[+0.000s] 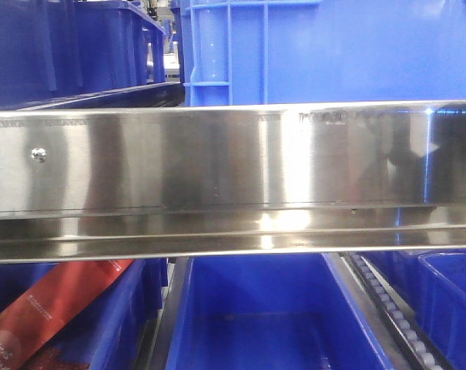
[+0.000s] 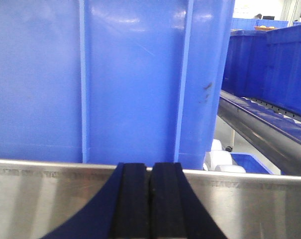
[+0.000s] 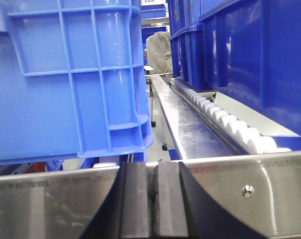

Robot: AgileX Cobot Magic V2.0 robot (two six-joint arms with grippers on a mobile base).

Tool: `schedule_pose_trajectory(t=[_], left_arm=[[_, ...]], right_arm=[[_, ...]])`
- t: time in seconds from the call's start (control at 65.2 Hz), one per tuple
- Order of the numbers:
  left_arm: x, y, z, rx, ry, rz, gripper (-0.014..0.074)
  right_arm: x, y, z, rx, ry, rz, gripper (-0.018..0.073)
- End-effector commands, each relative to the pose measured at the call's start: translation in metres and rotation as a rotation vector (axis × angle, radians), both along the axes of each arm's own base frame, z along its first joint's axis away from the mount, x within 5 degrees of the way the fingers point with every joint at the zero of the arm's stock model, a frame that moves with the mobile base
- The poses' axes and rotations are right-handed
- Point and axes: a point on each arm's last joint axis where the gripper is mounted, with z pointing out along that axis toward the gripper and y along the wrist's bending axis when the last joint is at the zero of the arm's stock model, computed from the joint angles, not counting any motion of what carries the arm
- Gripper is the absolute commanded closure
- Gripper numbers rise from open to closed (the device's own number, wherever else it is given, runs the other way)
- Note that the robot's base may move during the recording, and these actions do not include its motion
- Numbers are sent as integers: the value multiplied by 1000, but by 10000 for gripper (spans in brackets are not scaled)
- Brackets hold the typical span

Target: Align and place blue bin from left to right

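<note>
The blue bin (image 1: 310,50) stands on the shelf just behind a steel rail (image 1: 233,177). In the left wrist view its ribbed wall (image 2: 130,74) fills about half the picture, close ahead of my left gripper (image 2: 150,167), whose black pads are pressed together with nothing between them. In the right wrist view the bin's corner and rim (image 3: 70,79) sit up and to the left of my right gripper (image 3: 153,167), which is also shut and empty. Both grippers rest low in front of the rail, apart from the bin. Neither gripper shows in the front view.
More blue bins (image 1: 86,46) stand at the back left, and others (image 3: 250,55) sit on a roller track (image 3: 225,122) to the right. Below the rail are open blue bins (image 1: 263,316); the left one holds a red package (image 1: 48,308).
</note>
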Motion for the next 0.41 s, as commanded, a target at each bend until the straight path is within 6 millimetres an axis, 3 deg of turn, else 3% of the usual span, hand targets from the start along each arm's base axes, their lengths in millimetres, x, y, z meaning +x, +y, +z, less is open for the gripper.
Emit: schedule_pose_trajectory(t=[0.0, 0.399], left_arm=[[-1, -1, 2, -3, -21, -8, 708], [-1, -1, 2, -3, -21, -8, 708]], right_arm=[[0, 0, 1, -9, -20, -6, 721], [0, 0, 1, -8, -20, -6, 721]])
